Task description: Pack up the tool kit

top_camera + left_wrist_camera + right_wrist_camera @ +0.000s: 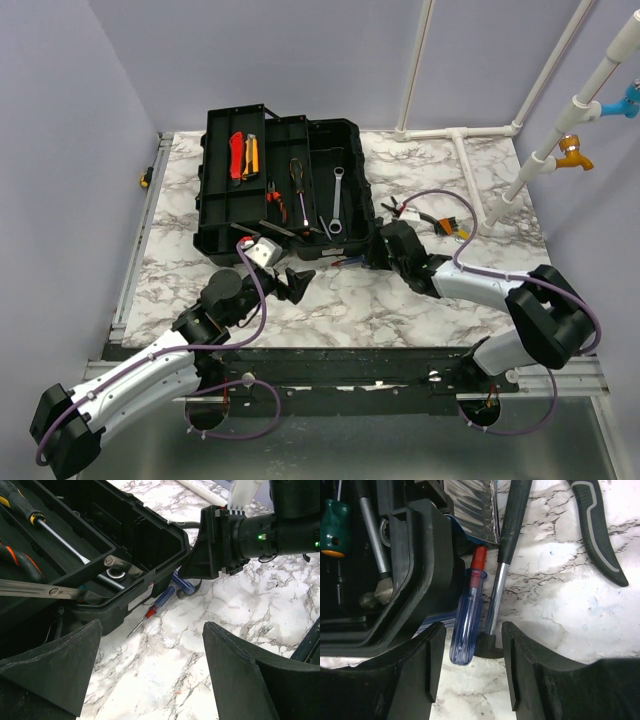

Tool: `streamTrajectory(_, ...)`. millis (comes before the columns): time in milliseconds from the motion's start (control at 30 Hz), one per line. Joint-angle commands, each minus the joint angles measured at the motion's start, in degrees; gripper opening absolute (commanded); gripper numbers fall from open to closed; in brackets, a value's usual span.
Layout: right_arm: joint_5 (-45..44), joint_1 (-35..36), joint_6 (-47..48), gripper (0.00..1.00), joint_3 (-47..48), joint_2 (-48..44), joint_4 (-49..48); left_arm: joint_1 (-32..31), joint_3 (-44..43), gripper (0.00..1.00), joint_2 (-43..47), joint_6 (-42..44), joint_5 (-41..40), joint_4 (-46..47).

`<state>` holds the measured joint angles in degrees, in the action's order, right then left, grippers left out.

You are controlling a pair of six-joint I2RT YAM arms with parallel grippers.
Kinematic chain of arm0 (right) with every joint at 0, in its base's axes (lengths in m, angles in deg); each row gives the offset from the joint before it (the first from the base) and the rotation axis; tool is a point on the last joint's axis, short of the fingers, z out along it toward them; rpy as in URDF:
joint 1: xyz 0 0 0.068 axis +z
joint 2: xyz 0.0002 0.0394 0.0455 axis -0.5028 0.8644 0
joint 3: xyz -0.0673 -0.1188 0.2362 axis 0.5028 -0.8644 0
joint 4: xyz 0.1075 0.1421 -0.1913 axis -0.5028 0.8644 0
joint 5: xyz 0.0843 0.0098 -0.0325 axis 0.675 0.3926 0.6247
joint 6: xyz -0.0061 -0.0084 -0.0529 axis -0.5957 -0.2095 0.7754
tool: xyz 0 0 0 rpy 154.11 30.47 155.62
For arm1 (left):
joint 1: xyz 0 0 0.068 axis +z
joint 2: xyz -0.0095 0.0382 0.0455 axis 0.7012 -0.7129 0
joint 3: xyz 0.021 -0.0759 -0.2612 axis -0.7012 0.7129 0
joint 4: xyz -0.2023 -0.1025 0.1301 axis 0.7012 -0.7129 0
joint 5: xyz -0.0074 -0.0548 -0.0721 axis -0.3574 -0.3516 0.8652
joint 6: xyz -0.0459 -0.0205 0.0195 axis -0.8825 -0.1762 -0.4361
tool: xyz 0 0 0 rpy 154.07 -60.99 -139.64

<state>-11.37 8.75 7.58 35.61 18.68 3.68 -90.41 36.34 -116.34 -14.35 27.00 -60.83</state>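
The black toolbox (352, 135) stands open on the marble, with a wrench (337, 200), a screwdriver (298, 190) and red and orange tools (240, 155) inside. A blue-handled screwdriver (467, 625) with a red collar lies on the marble against the box's front right corner (415, 555). Beside it lies a chrome-shafted tool with a black grip (512, 520). My right gripper (472, 665) is open, its fingers on either side of the blue handle's end and not touching it. My left gripper (152, 670) is open over bare marble in front of the box (135, 535), facing the blue-handled screwdriver (160, 602).
Pliers with black and grey handles (597, 530) lie on the marble to the right of the box, as do the pliers (440, 222) seen from above. White pipes (470, 150) run along the back right. My right gripper (220, 545) fills the upper right of the left wrist view.
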Motion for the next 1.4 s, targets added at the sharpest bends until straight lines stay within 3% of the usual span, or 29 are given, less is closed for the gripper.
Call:
streamTrajectory(0,-0.91,0.40,2.79,0.54,2.86,3.97,-1.25,-0.21,-0.06,0.85,-0.75,-0.03,0.52,1.56)
streamTrajectory(300,-3.00,0.61,0.88,0.45,4.31,8.37,2.06,-0.28,-0.06,0.85,-0.80,-0.03,0.44,1.38)
streamTrajectory(467,-5.98,0.61,-1.22,0.22,1.46,3.61,3.02,-0.27,-0.15,0.85,-0.51,-0.01,0.52,1.03)
streamTrajectory(567,-7.22,0.61,-1.76,0.14,-0.39,-0.99,3.61,-0.26,-0.06,0.85,-0.15,-0.01,0.52,0.95)
streamTrajectory(900,-16.33,0.61,-4.41,0.09,-3.28,-16.54,11.79,-0.31,-0.05,0.85,0.70,-0.10,0.57,0.55)
streamTrajectory(1167,-19.68,0.61,-1.21,0.09,-2.23,-26.22,13.64,-0.30,-0.06,0.85,0.84,-0.12,0.66,0.42)
streamTrajectory(1267,-9.80,0.61,8.44,0.09,-0.56,-27.67,8.68,-0.27,-0.04,0.85,0.90,-0.10,0.61,0.39)
streamTrajectory(1367,-5.03,0.61,10.26,0.09,3.21,-27.10,8.68,-0.29,-0.06,0.85,0.76,-0.10,0.66,0.50)
